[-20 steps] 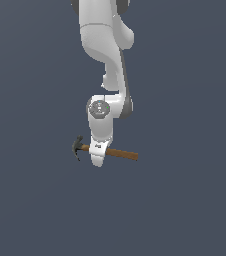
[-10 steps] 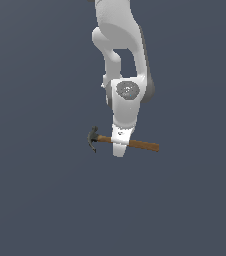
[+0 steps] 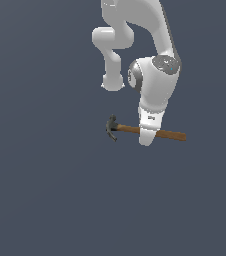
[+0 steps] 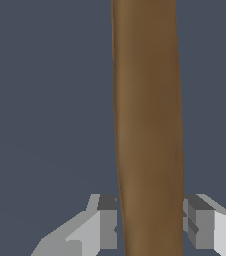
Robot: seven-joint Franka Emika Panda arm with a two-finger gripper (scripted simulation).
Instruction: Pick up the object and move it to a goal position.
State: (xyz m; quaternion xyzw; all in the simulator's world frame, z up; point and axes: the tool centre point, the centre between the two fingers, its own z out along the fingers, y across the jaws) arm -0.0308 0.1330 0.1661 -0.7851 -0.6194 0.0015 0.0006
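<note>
The hammer (image 3: pixel 130 129) has a dark grey-black head (image 3: pixel 111 128) pointing to the exterior view's left and a brown wooden handle (image 3: pixel 172 134) reaching to the right. My gripper (image 3: pixel 146 136) is shut on the middle of the handle and holds the hammer level. In the wrist view the handle (image 4: pixel 146 120) fills the middle of the picture, and the grey fingers (image 4: pixel 106 222) press on both its sides. The hammer head is out of the wrist view.
The white arm (image 3: pixel 157 65) comes down from the top of the exterior view. The background is a plain dark grey-blue surface (image 3: pixel 45 190).
The arm has carried the hammer toward the exterior view's right and slightly upward. The grip on the handle is unchanged.
</note>
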